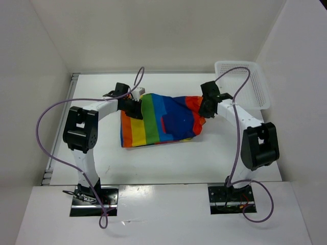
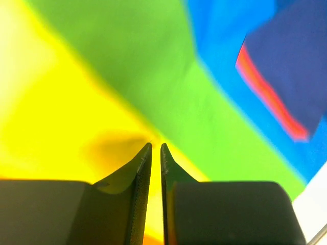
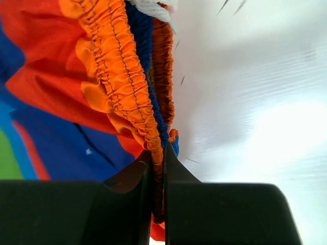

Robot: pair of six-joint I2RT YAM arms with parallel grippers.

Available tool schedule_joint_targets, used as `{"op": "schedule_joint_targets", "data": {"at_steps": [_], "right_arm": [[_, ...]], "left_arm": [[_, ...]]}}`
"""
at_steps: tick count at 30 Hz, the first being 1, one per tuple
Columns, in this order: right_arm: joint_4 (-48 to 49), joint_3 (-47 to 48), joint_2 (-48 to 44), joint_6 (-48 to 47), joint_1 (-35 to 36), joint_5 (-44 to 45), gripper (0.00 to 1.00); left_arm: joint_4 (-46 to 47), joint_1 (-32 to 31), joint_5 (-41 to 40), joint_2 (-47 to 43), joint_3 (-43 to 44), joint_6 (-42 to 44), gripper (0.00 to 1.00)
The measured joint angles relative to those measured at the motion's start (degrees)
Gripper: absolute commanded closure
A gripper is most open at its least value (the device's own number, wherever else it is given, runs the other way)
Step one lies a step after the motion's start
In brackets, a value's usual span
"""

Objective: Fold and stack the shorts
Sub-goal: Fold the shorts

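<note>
The rainbow-striped shorts (image 1: pixel 158 120) lie in the middle of the table, dark blue pocket (image 1: pixel 179 122) facing up. My left gripper (image 1: pixel 134 105) is at their far left corner. In the left wrist view its jaws (image 2: pixel 156 145) stand almost together, with a thin strip of yellow cloth (image 2: pixel 76 102) between them. My right gripper (image 1: pixel 207 109) is at the shorts' right end. In the right wrist view it (image 3: pixel 157 153) is shut on the gathered orange waistband (image 3: pixel 117 66), held a little off the white table.
A white mesh basket (image 1: pixel 255 84) stands at the back right corner. White walls close in the table on the left, back and right. Purple cables loop from both arms over the table's near part.
</note>
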Motion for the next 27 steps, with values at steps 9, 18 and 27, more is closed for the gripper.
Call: {"op": "schedule_joint_targets", "data": {"at_steps": [9, 18, 27], "right_arm": [[-9.6, 14.51, -2.43, -2.67, 4.35, 8.72, 1.0], [-15.72, 24.46, 2.19, -3.34, 10.75, 10.91, 1.0], [-23.15, 43.5, 14.29, -3.52, 19.43, 11.56, 1.0]], "left_arm": [[-1.16, 3.67, -0.72, -1.95, -1.16, 0.02, 0.84], [1.53, 4.83, -1.11, -1.81, -2.56, 0.02, 0.84], [4.57, 4.94, -1.18, -0.5, -3.15, 0.0, 0.86]]}}
